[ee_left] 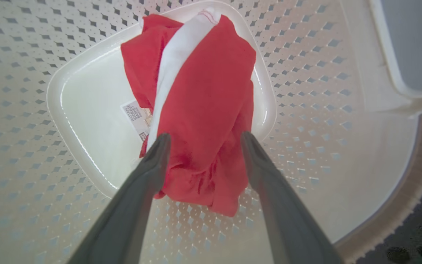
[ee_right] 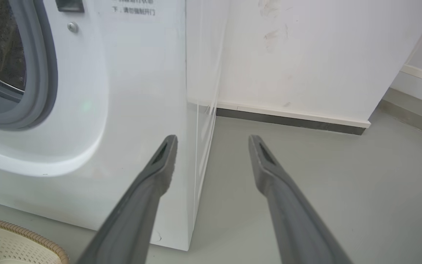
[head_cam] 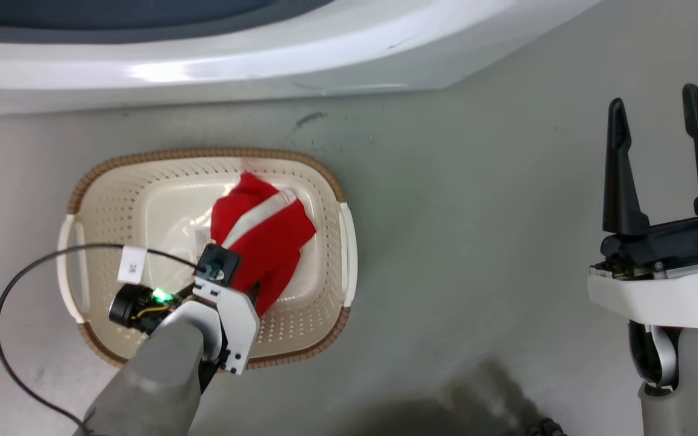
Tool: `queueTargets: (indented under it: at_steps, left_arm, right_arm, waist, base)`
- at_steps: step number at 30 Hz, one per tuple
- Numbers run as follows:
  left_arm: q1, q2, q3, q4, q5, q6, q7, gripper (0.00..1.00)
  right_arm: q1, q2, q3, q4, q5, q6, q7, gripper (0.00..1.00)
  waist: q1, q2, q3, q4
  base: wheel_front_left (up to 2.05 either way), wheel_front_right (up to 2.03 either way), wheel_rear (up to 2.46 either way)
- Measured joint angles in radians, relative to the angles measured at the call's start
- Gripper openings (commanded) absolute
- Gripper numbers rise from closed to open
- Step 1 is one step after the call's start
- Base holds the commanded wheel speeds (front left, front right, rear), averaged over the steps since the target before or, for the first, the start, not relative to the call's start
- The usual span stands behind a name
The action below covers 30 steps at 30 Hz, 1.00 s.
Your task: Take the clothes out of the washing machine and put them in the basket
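red garment (ee_left: 203, 91) lies in basket (ee_left: 306, 91); left pincer (ee_left: 203, 137) released over it, right pincer (ee_right: 213, 138) spread, empty.

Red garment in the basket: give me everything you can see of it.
The red garment is soft, matte fabric with one broad white stripe running along it. It lies crumpled in a heap on the base of the basket, right of centre in the head view, partly covering the paper label. The left gripper is open, its fingers flanking the heap's near end; whether they touch the fabric cannot be told.
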Motion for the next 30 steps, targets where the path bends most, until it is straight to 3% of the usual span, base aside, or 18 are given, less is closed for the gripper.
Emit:
queueTargets:
  at_steps: [10,21,30]
  left_arm:
    - [0.084,-0.004,0.032,-0.058,-0.027,0.007,-0.087,1.0]
    - [0.279,0.061,0.219,-0.498,0.039,0.121,-0.09,1.0]
    - [0.423,0.07,0.392,-0.773,0.119,0.149,-0.09,1.0]
  right_arm:
    - [0.065,0.0,0.022,0.03,0.002,0.0,0.0,1.0]
    - [0.142,0.0,0.024,0.05,0.004,0.0,0.0,1.0]
    - [0.201,0.0,0.032,0.064,0.009,0.0,0.0,1.0]
  waist:
    - [-0.0001,0.0,-0.155,0.016]
    - [-0.0002,0.0,-0.318,0.025]
    - [-0.0003,0.0,-0.431,0.024]
  base:
    - [0.0,0.0,0.0]
    - [0.0,0.0,0.0]
    - [0.0,0.0,0.0]
